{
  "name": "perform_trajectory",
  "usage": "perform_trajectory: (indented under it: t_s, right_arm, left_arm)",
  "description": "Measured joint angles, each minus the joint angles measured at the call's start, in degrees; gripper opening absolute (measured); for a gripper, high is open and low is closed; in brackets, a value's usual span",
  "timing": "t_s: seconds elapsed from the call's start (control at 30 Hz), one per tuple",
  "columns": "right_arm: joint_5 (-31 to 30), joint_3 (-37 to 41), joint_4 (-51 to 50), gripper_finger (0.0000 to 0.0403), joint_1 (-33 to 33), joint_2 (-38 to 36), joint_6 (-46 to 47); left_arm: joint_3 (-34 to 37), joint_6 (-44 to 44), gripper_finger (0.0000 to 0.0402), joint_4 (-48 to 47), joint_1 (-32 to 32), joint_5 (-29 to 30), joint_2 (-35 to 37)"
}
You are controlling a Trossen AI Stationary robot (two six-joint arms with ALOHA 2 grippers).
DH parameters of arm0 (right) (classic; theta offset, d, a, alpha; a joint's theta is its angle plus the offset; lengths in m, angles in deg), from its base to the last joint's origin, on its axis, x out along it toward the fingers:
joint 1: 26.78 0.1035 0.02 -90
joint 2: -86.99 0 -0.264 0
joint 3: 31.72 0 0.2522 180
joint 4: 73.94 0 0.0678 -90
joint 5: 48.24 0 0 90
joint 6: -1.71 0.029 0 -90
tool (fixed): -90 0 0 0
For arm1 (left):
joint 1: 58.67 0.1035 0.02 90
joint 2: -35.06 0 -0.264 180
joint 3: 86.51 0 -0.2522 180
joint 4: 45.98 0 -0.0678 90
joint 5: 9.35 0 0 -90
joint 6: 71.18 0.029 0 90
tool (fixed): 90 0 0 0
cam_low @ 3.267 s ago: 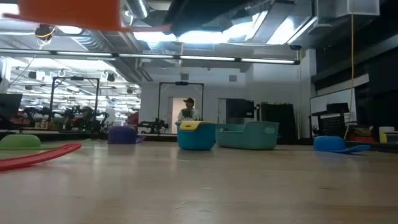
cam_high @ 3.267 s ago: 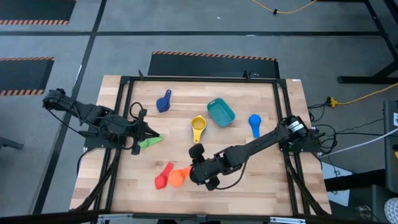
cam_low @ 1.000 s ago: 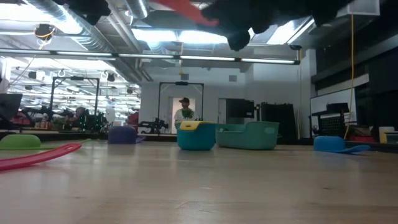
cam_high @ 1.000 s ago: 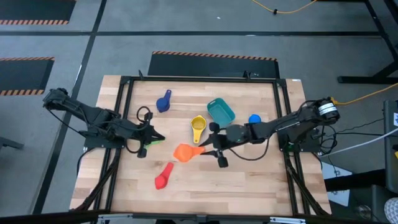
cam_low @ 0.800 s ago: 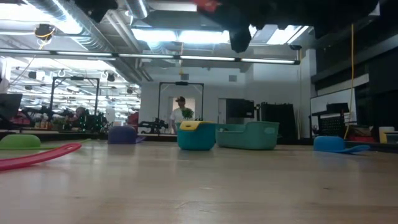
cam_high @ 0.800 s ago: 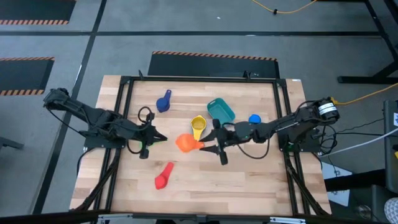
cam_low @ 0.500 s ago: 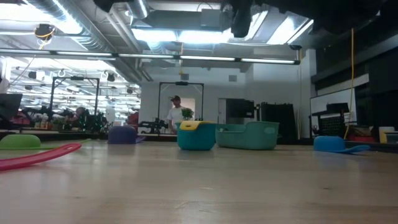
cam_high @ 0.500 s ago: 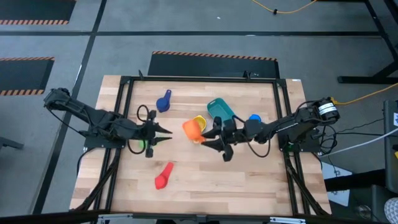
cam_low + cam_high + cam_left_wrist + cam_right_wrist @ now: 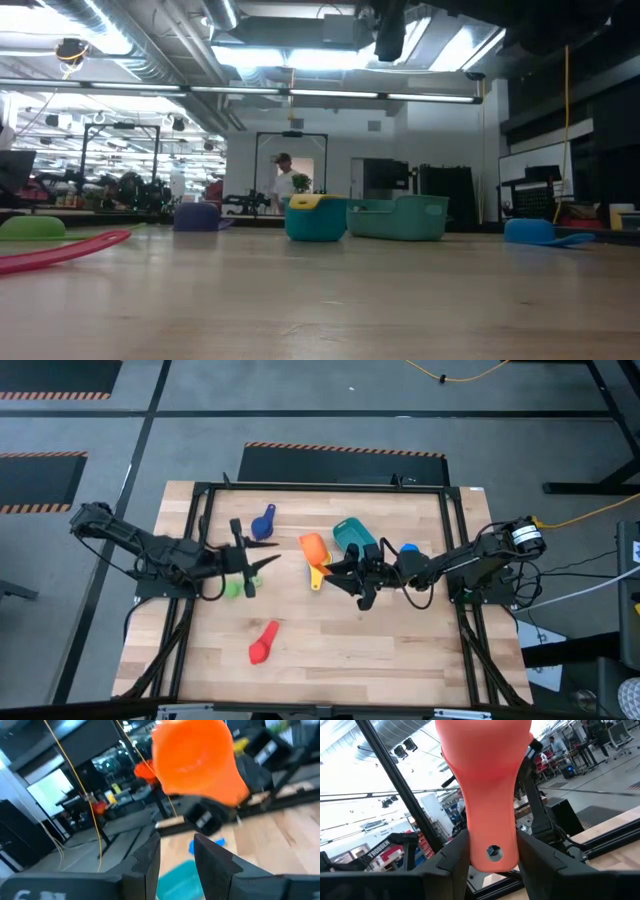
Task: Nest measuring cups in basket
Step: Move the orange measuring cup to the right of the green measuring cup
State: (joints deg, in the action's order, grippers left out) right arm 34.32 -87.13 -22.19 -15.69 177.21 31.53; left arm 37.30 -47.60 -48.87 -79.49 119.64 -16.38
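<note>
"TROSSEN" reads in white on a dark arm (image 9: 384, 851) beyond the table.

The right gripper (image 9: 340, 575) lifted the orange measuring cup (image 9: 313, 547) from its place beside the red cup (image 9: 262, 643) near the front of the desk (image 9: 400, 650) and carried it up across to hang over the yellow cup (image 9: 315, 574), close by the basket (image 9: 350, 532). Meanwhile the left gripper (image 9: 262, 552) rose off the green cup (image 9: 233, 588) and swung toward the dark blue cup (image 9: 262, 523).
</note>
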Motion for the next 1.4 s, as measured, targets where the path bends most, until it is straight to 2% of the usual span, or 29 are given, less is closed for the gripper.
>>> perform_trajectory:
  t_s: [0.1,0.23,0.47,0.77,1.03,1.4]
  right_arm:
    - [0.0,0.0,-0.1,0.0148,0.0,0.0,0.0]
    - [0.7,0.0,-0.2,0.0148,0.0,0.0,-0.1]
    - [2.6,0.0,-1.0,0.0148,0.0,0.0,-0.3]
    - [2.6,0.0,-1.8,0.0148,0.0,0.0,-0.4]
    - [2.6,0.0,-2.9,0.0148,0.0,0.0,-1.7]
    - [2.6,0.0,-4.8,0.0148,0.0,0.0,-1.8]
  left_arm:
    - [0.0,1.0,0.0110,3.8,1.3,-1.4,0.0]
    - [0.0,1.0,0.0110,5.7,3.4,-6.1,-0.1]
    - [0.0,1.0,0.0110,12.3,6.6,-11.5,-5.7]
    - [0.0,4.0,0.0110,19.9,7.3,-11.7,-11.3]
    - [0.0,3.9,0.0110,22.7,7.3,-11.6,-11.3]
    - [0.0,4.0,0.0110,26.0,7.3,-14.5,-11.3]
